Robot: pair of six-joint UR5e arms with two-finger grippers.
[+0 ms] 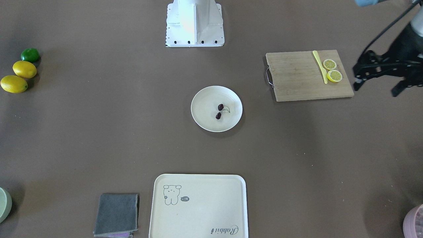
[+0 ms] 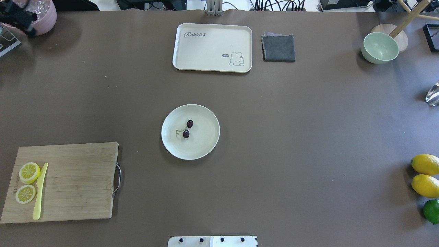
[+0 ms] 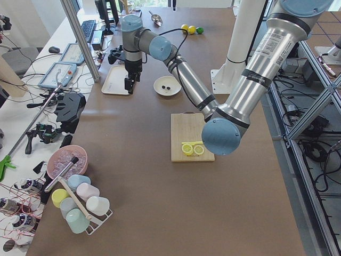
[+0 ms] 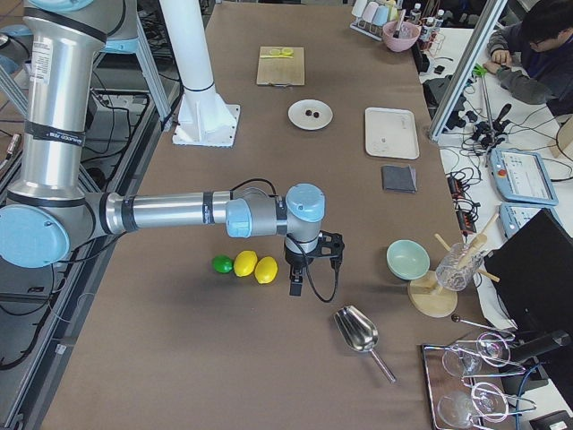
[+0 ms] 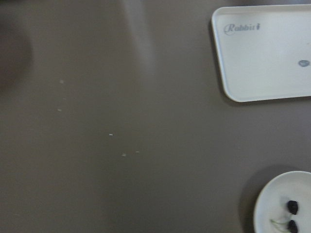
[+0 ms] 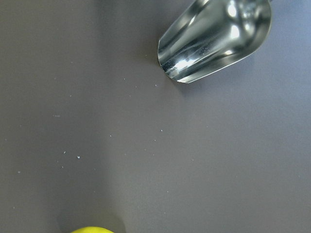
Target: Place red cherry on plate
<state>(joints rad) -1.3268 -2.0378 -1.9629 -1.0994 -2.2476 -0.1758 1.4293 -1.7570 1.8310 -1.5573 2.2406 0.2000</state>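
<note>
"Rabbit" on the cream tray (image 2: 212,48)

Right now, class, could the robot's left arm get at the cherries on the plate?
Probably yes: the left pincer hangs open over bare table, and nothing covers the red cherry on the plate.

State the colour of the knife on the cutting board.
Pale yellow knife, clearest in overhead exterior view.

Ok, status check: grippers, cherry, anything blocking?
Left gripper open, empty, raised clear of the plate. Right gripper by the lemons, open. Red cherry lying on the plate. Nothing blocking.
</note>
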